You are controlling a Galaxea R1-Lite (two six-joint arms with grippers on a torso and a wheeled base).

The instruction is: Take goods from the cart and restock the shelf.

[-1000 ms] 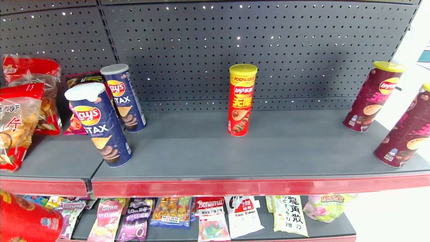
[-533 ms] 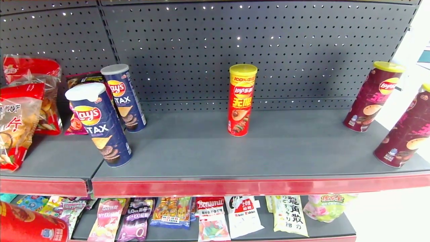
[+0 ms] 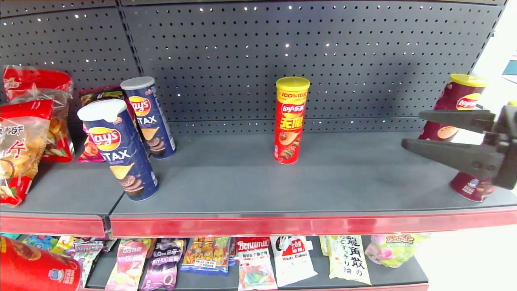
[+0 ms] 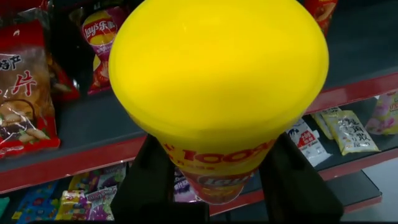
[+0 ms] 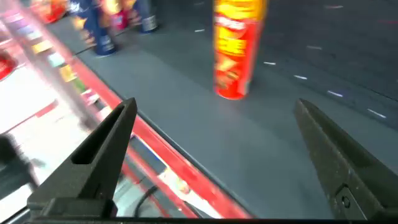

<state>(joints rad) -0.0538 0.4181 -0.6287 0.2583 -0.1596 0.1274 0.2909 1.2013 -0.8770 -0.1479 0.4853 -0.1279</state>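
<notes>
Shelf [image 3: 226, 182] carries a standing red can [image 3: 291, 121] mid-span, well apart from its neighbours, likely marking the spot for its match. Left pincer [image 4: 217, 186] is clamped on the held red can [image 4: 217, 74], low below the shelf lip; right pincer [image 3: 412, 129] hangs spread, empty, by the maroon can [image 3: 460, 97].

Upper shelf [image 3: 242, 190], counted from its left end: three snack bags [image 3: 20, 153], two blue crisp tubes [image 3: 117, 149], one red tube [image 3: 291, 120] with a yellow lid at the middle, two maroon tubes [image 3: 464, 93] at the right end. A second red tube [image 4: 217, 93] is held off the shelf. Lower shelf [image 3: 396, 275]: at least eight packets [image 3: 254, 262] along its front edge, the leftmost overlapping too closely to count
</notes>
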